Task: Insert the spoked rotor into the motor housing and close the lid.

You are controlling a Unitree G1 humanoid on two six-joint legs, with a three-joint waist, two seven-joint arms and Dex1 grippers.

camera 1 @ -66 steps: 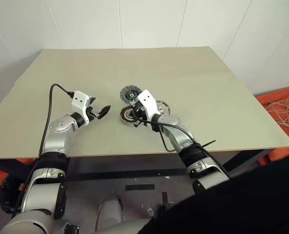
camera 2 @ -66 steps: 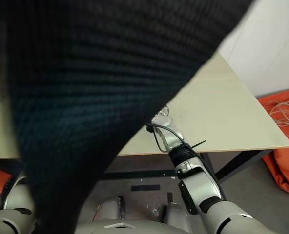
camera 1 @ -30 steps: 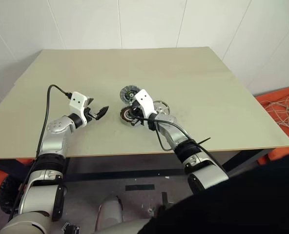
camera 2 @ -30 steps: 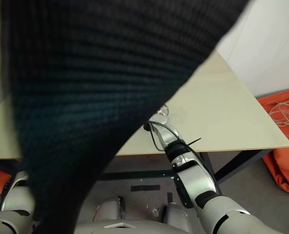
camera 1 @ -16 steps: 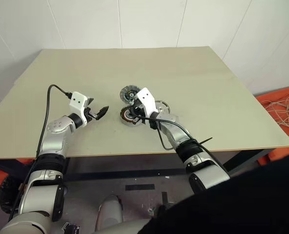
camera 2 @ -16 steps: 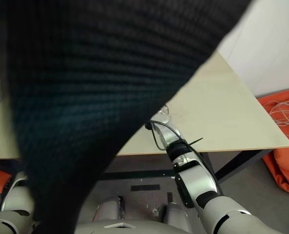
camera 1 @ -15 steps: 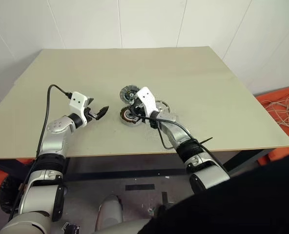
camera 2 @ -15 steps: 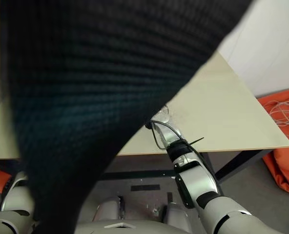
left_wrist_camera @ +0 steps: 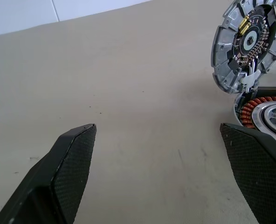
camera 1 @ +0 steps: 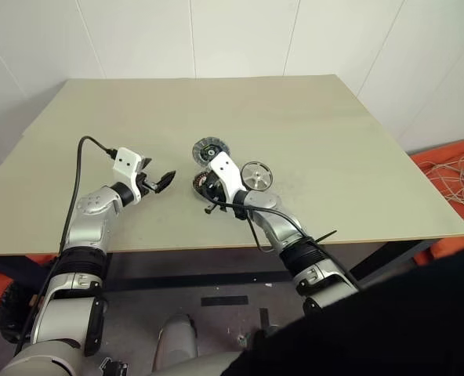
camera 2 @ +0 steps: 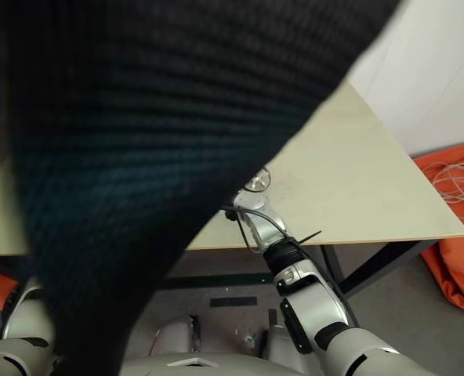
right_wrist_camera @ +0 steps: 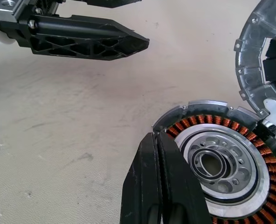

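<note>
The motor housing point(right_wrist_camera: 217, 163) lies on the table with its copper windings facing up. My right gripper point(right_wrist_camera: 155, 138) is shut and empty, its tip at the housing's rim point(camera 1: 198, 185). The lid point(left_wrist_camera: 247, 44) leans tilted just behind the housing, ribbed dark face showing. To the right of my right wrist, the spoked rotor point(camera 1: 256, 175) lies flat and apart from the housing. My left gripper point(camera 1: 163, 180) hovers open and empty to the left of the housing, with its fingers point(left_wrist_camera: 75, 158) spread wide.
The beige table point(camera 1: 326, 133) stretches wide behind and to the right of the parts. A large dark blurred shape point(camera 2: 154, 157) blocks most of the right eye view. An orange thing with pale cables point(camera 1: 459, 172) lies on the floor to the right.
My right arm drew back and to the left, uncovering the spoked rotor; its shut tip now sits at the housing's rim. The left arm stayed still.
</note>
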